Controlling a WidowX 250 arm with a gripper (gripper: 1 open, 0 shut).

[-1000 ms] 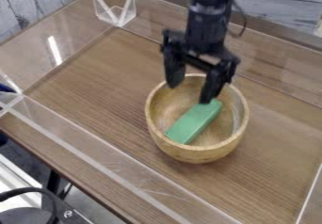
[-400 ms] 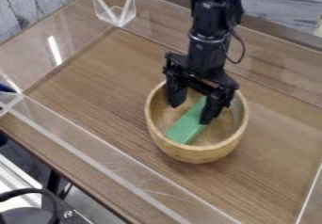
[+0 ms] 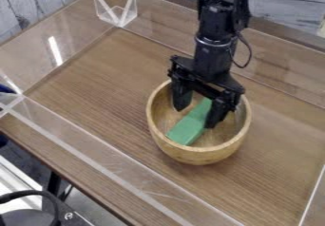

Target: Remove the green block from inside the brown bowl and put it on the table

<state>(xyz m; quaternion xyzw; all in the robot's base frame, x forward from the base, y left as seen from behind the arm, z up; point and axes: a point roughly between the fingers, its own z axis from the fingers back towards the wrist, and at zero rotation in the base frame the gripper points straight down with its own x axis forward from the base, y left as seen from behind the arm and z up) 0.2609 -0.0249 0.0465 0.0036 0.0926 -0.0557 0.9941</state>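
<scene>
1. The block (image 3: 191, 125) is a smooth, bright green bar with flat faces. It lies slanted inside the bowl, its lower end near the bowl's floor and its upper end hidden behind the gripper's fingers.
2. The bowl (image 3: 169, 145) is round, light tan wood with a thick rim and faint grain. It sits on the table towards the right side.
3. The gripper (image 3: 203, 103) is black and hangs from a dark arm, pointing almost straight down into the bowl. Its jaws stand wide apart, released, one finger on each side of the block's upper end. Whether the fingers touch the block cannot be told.
4. The table (image 3: 95, 73) is a brown board with long wood grain running across it.
5. Low clear acrylic walls (image 3: 76, 142) edge the table, with glare showing on their surfaces.
</scene>
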